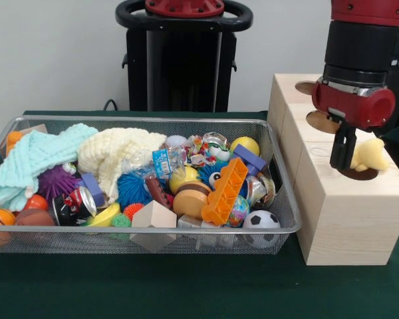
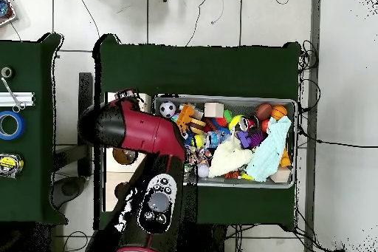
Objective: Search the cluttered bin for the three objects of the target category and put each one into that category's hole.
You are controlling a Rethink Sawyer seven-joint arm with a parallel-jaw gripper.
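The wire mesh bin (image 1: 153,121) is crammed with toys, balls and cloths; it also shows in the overhead view (image 2: 294,145). The pale wood cube (image 1: 349,226) stands at its right with three round holes in its top. My gripper (image 1: 356,159) hangs over the nearest hole (image 1: 359,175) and is shut and empty beside a pale yellow soft toy (image 1: 372,154) that sits in that hole. Both black fingers show, closed together, left of the toy. The arm partly hides the two farther holes. In the overhead view my arm (image 2: 140,134) covers the gripper.
In the bin lie a mint cloth (image 1: 33,159), a cream knitted cloth (image 1: 116,156), an orange block (image 1: 225,191), a small football (image 1: 261,222), a wooden house block (image 1: 153,216) and a blue spiky ball (image 1: 132,189). Green cloth (image 1: 186,286) covers the table.
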